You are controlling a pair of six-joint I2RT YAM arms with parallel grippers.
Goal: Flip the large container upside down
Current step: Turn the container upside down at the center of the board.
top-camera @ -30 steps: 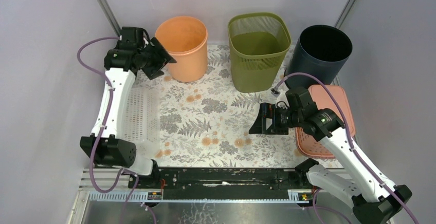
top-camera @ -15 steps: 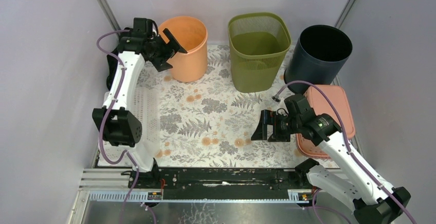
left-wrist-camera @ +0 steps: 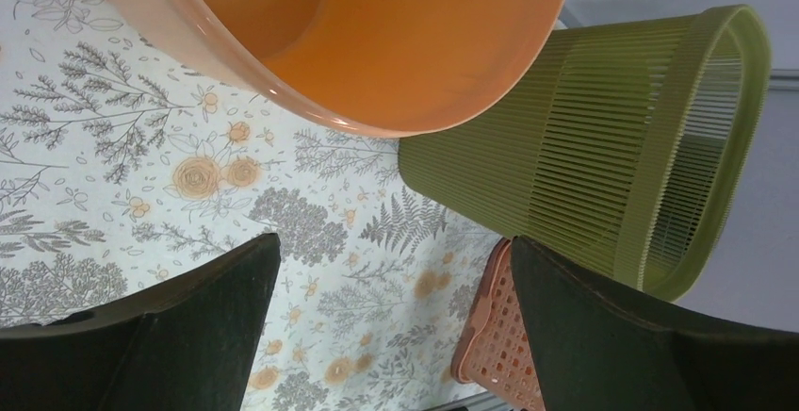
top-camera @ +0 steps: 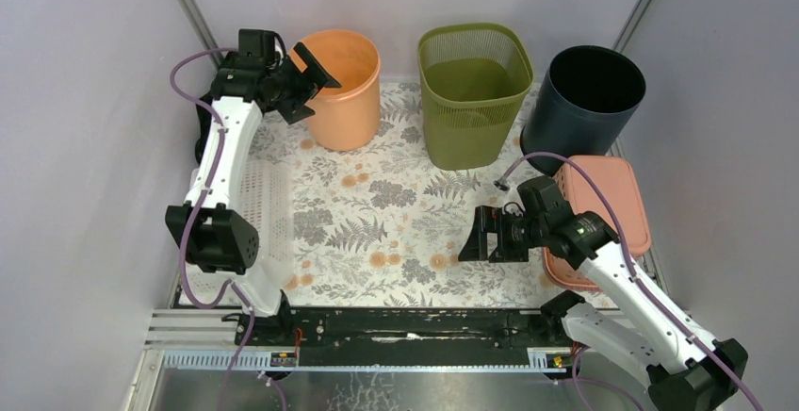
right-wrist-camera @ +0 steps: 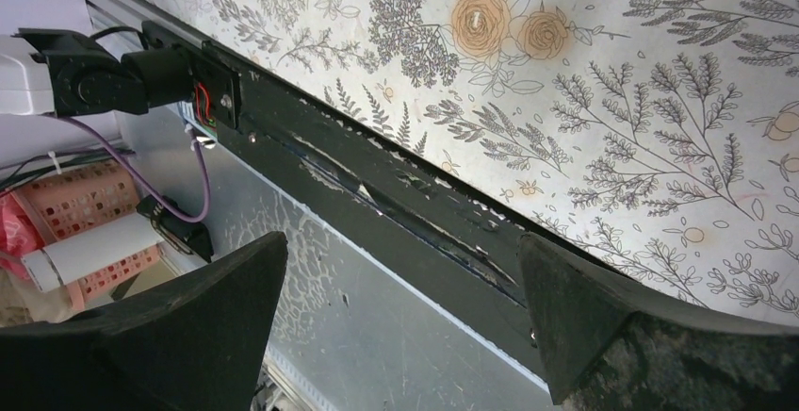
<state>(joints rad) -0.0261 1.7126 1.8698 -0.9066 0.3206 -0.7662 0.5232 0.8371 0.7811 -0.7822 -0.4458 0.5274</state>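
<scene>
Orange bin (top-camera: 337,90) stood upright. Left gripper (left-wrist-camera: 393,241) hung wide open, empty, by its rim. Right gripper (right-wrist-camera: 402,241) was open and empty too.

Your table: orange bin (top-camera: 344,121), 1; green slatted bin (top-camera: 469,133), 1; dark blue bin (top-camera: 577,126), 1; white basket (top-camera: 260,205), 1; salmon basket (top-camera: 614,194), 1.

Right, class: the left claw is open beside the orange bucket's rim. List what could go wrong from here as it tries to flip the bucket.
1. The left claw is open at the orange bucket's smooth rim; a one-sided rim pinch may slip as the bucket turns.
2. The green basket stands close beside it, so a tipping bucket could knock it.
3. The right claw hangs open over the mat, far off, so it probably can't steady anything.
</scene>
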